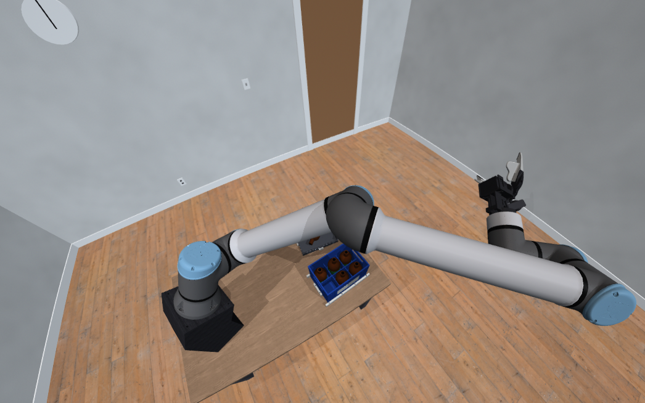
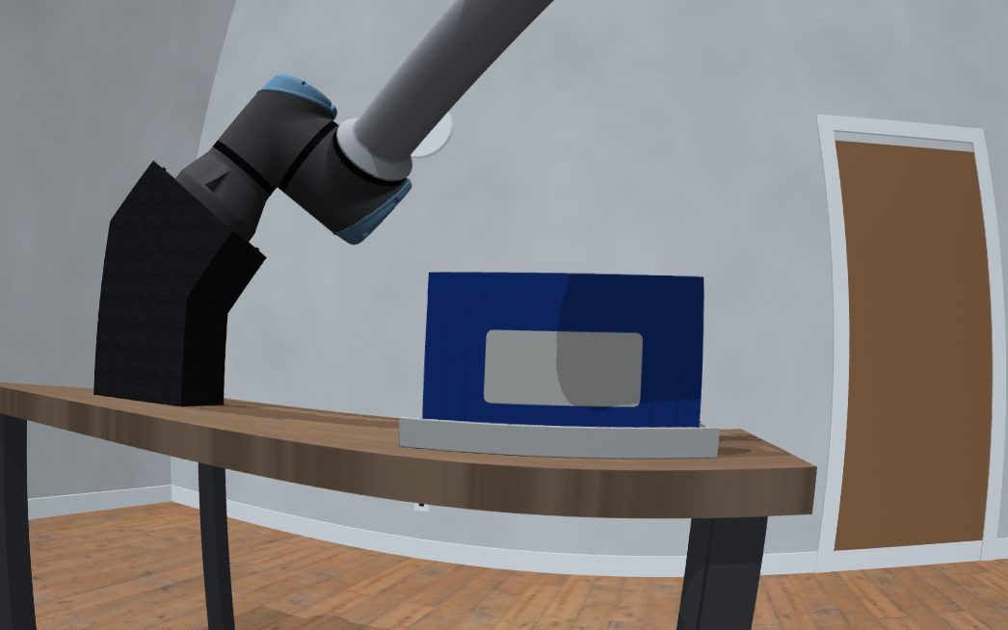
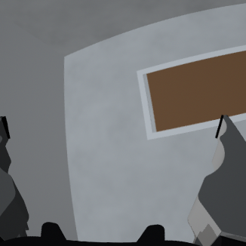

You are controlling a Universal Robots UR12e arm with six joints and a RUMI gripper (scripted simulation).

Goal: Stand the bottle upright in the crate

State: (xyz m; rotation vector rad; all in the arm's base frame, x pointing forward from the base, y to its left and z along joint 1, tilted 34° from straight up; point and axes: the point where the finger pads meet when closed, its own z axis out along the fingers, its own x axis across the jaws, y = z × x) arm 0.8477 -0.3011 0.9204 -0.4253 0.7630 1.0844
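The blue crate stands on the wooden table and holds several upright brown bottles; its cell nearest the front left is empty. The grey tray lies just behind the crate, mostly hidden by my arm. Only a brown bit of the lying bottle shows on it. My gripper is far off the table at the right, near the wall, pointing up, open and empty. In the wrist view the gripper has its fingers wide apart, with only wall and door between them. The crate also shows side-on in the exterior view.
My long arm stretches over the tray and crate out to the right. The black robot base stands at the table's left end. A low grey slab runs along the crate's foot near the table edge.
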